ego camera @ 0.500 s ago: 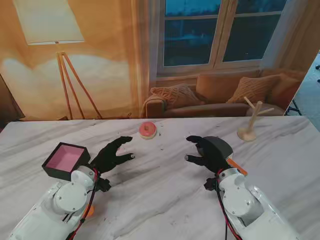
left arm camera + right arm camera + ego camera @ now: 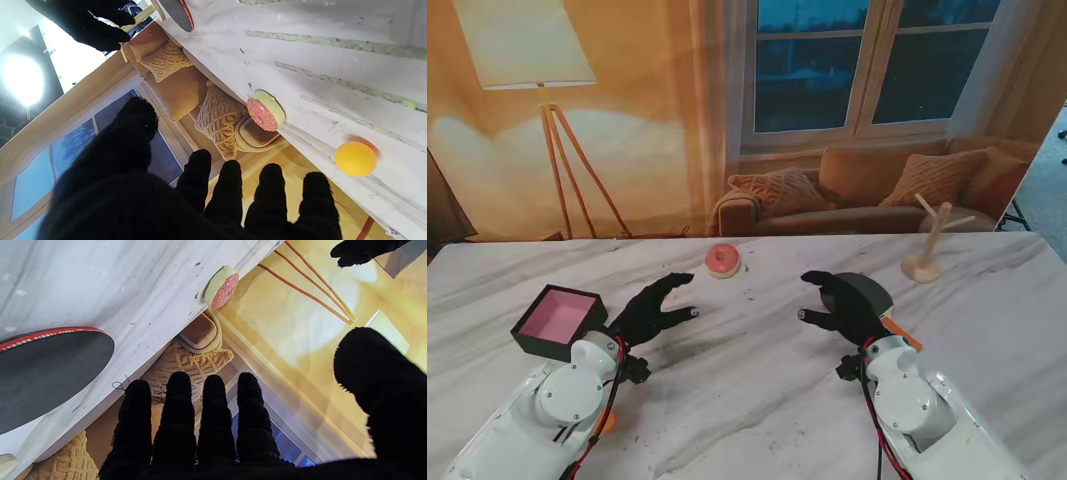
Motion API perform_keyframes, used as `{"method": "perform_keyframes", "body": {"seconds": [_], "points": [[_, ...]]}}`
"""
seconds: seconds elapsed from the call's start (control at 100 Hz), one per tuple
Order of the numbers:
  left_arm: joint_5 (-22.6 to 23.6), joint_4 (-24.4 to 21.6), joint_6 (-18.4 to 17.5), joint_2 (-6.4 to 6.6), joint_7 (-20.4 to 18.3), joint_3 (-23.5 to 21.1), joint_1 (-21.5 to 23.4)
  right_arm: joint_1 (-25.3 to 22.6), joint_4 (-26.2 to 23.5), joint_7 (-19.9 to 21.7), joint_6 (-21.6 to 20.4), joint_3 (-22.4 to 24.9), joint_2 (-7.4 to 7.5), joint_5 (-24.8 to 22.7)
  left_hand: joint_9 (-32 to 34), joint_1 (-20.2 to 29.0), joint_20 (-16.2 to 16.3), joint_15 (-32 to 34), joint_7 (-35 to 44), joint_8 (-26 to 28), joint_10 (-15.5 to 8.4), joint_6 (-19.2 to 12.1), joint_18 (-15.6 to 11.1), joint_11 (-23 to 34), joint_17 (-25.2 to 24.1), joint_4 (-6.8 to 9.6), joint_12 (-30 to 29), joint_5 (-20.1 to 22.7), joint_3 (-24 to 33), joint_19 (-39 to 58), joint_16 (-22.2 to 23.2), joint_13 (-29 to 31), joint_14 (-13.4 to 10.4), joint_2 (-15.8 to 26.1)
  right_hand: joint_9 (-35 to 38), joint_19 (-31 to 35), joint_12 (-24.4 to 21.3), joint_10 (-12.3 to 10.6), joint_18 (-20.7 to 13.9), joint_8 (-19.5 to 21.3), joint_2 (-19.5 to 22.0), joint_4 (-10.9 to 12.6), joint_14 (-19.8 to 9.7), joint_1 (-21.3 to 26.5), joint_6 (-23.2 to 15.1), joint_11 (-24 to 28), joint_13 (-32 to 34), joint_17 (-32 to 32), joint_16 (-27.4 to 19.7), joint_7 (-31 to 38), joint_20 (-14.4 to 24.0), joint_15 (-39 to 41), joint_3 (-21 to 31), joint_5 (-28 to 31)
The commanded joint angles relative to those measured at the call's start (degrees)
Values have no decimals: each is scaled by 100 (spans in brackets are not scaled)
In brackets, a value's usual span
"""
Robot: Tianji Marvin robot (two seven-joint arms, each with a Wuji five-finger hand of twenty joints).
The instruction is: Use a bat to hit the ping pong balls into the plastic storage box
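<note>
The bat lies flat on the table, black face up, with its orange handle towards me. My right hand hovers open over the bat's left edge with nothing in it; the bat's face shows beside my right hand. The storage box, black with a pink inside, stands at the left. My left hand is open just right of the box. An orange ball rests on the table beside my left forearm. The ball is partly hidden in the stand view.
A pink-iced doughnut lies near the table's far edge, between the two hands. A small wooden branch stand is at the far right. The orange ball shows beside my left forearm.
My right arm has not moved. The left hand, box and bat have not moved.
</note>
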Motion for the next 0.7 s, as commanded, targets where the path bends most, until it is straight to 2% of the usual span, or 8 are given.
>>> {"method": "perform_keyframes", "body": {"seconds": [0.0,0.23,0.42,0.6,0.66,0.67,0.69], "points": [[-3,1,34,-26,-24,26,-16,1,18,62,32,15,-13,-22,135,-123,144,62,-61,-36,-34,-173,-22,64,44,-23,85,-113,-67,72,98,134,33,6,-61,85,27,-45,-117,-18,65,199,-25,-146,53,15,-27,-26,6,50,14,49,-75,-106],[-85,57,17,-41,-6,73,-28,-6,26,67,58,-2,-5,-73,180,-90,327,187,-42,-3,47,-170,16,111,119,-37,306,-115,-226,170,309,250,177,12,-5,235,109,-2,-86,18,46,195,-9,-148,58,105,48,-4,65,152,73,149,-52,34],[-50,10,13,-45,44,39,14,-23,-23,87,96,-13,2,-104,212,-54,582,342,51,90,138,-128,57,178,237,-23,542,-67,-278,311,586,309,322,22,54,506,286,64,-76,263,9,186,16,-145,77,266,111,-4,181,447,148,325,2,246],[-43,-15,46,-48,58,21,25,-42,-39,46,87,22,0,-145,244,-60,1148,556,173,237,234,-149,77,221,243,-10,763,58,-122,1143,981,378,488,-27,169,820,436,156,-46,554,-7,176,58,-145,102,399,231,40,297,694,215,522,51,496],[-47,-26,66,-55,83,17,16,-47,-42,40,73,33,1,-156,262,-64,1140,586,206,256,252,-169,82,224,154,-7,789,126,-24,1475,1028,392,507,-49,194,886,454,157,-32,592,-17,176,67,-140,87,408,268,67,314,713,223,555,62,549],[-44,-28,72,-56,86,17,12,-48,-42,39,70,34,1,-158,264,-99,983,588,213,260,254,-172,86,221,109,-14,801,133,57,1648,1041,394,506,-68,197,902,457,158,-31,597,-20,175,70,-141,86,408,271,75,316,713,225,559,64,555],[-35,-29,82,-56,89,16,3,-48,-40,36,63,36,1,-161,260,-116,871,593,232,268,261,-184,87,218,83,-18,810,170,123,1800,1052,398,518,-74,214,928,462,168,-26,605,-22,175,72,-144,85,414,293,91,322,717,231,572,67,574]]}}
